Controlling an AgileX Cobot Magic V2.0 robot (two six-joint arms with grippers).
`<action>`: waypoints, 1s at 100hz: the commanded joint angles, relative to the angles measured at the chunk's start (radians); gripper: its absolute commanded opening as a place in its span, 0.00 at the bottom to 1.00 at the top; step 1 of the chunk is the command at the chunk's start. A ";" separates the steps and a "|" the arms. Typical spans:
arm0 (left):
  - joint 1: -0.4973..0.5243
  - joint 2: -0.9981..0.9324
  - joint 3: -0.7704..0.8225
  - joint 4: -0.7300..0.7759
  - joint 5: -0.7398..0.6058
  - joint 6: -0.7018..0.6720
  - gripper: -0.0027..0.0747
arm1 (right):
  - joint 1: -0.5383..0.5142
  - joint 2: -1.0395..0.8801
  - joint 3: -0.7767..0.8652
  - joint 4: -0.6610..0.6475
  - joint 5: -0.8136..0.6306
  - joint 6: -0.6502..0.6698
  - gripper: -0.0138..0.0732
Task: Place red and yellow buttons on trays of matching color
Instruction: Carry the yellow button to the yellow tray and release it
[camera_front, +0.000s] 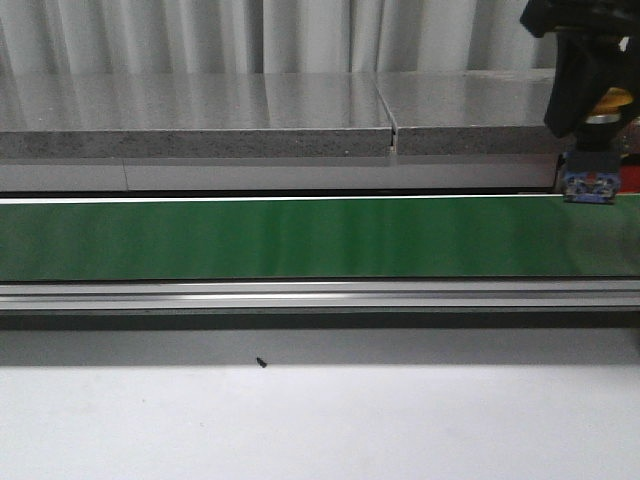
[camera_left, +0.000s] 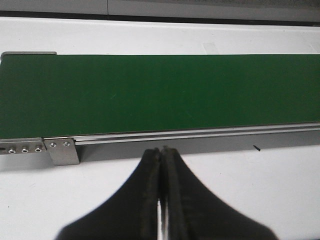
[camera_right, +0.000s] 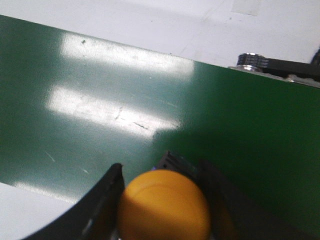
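My right gripper (camera_front: 590, 140) hangs at the far right over the back edge of the green belt, shut on a yellow button (camera_front: 611, 101) with a blue-grey base (camera_front: 590, 186). The right wrist view shows the button's round yellow cap (camera_right: 162, 207) filling the gap in the right gripper (camera_right: 161, 172), with the belt below. Over the white table, just short of the belt's near rail, my left gripper (camera_left: 163, 152) is shut with nothing in it. It does not show in the front view. No red button is in view, but part of a red tray shows at the far right edge of the front view.
The green conveyor belt (camera_front: 300, 238) runs across the whole width, with an aluminium rail (camera_front: 300, 297) along its near side. A grey slab shelf (camera_front: 200, 115) lies behind it. The belt's end bracket (camera_left: 62, 150) and a roller (camera_right: 252, 60) show in the wrist views. A small dark speck (camera_front: 261, 363) lies on the white table.
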 joint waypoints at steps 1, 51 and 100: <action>-0.006 0.007 -0.026 -0.010 -0.071 -0.005 0.01 | -0.018 -0.072 -0.016 -0.027 -0.007 0.012 0.35; -0.006 0.007 -0.026 -0.010 -0.071 -0.005 0.01 | -0.315 -0.197 0.057 -0.049 0.019 0.056 0.35; -0.006 0.007 -0.026 -0.010 -0.071 -0.005 0.01 | -0.676 -0.127 0.051 -0.019 -0.126 0.184 0.35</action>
